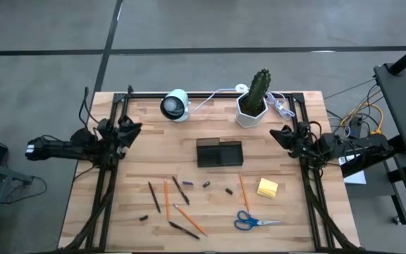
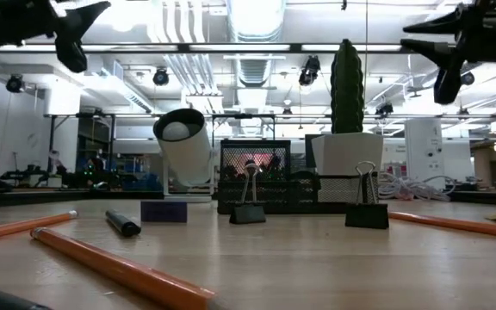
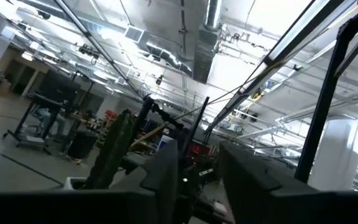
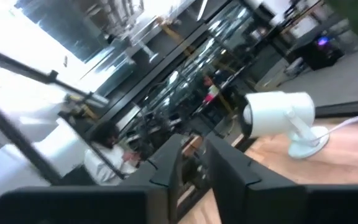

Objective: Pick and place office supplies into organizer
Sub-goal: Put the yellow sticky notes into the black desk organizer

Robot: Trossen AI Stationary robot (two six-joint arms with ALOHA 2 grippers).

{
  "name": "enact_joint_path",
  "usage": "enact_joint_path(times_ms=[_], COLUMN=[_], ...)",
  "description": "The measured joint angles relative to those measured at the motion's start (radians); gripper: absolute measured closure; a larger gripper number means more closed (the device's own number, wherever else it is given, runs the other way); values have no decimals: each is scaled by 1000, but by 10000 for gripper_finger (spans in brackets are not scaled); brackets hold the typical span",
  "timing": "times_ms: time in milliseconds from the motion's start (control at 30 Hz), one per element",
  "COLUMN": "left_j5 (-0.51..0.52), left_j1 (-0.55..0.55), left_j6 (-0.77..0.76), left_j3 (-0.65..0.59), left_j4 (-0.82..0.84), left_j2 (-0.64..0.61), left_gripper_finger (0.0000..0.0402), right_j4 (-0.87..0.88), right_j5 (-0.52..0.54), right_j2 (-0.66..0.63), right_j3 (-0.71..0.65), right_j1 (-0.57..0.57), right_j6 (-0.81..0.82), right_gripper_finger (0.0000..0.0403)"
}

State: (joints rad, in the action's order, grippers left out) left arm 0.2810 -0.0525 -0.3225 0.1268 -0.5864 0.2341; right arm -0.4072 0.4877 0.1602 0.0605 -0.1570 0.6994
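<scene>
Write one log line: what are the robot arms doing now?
left tool: raised, moving and opening | right tool: raised, moving and opening | supplies: on table | organizer: unfilled

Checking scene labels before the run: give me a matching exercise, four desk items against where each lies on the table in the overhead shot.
Items:
1. scissors
2. sticky-note pad
3. organizer
4. cactus pot

Places in the high view:
A. middle of the table
B. far edge, right of the white camera
C. near edge, right of centre
D. right side, just above the scissors

Pairs: 1-C, 2-D, 3-A, 4-B
</scene>
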Motion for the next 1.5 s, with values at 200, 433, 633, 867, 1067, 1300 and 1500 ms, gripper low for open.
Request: enact_joint_path(times_ms=[200,433,633,867,1067,1300,1500], left_j5=[1,11,16,15,26,3,0], left_j1=[-1,-1,0,0,0,0,-1], left_j6=[-31,-65,-102,-58,-168,-169,-169], left_j3=[37,34,59,188,366,466,461], left_j4=[-202,-417,-434,-295,-71,8,18], left_j2=[108,202,267,317,394,483,510], left_gripper_finger=[248,244,244,244,244,244,244], right_j4=[7,6,40,544,909,1049,1081], right_j5=[118,60,35,32,21,-79,-158], right_j2=[105,252,392,525,621,697,745], right_j3=[120,284,424,667,876,1038,1170], right_j1=[1,0,0,0,-2,-5,-5], right_j6=[-123,-261,-389,-355,-296,-366,-354], right_gripper_finger=[286,269,266,260,250,249,252])
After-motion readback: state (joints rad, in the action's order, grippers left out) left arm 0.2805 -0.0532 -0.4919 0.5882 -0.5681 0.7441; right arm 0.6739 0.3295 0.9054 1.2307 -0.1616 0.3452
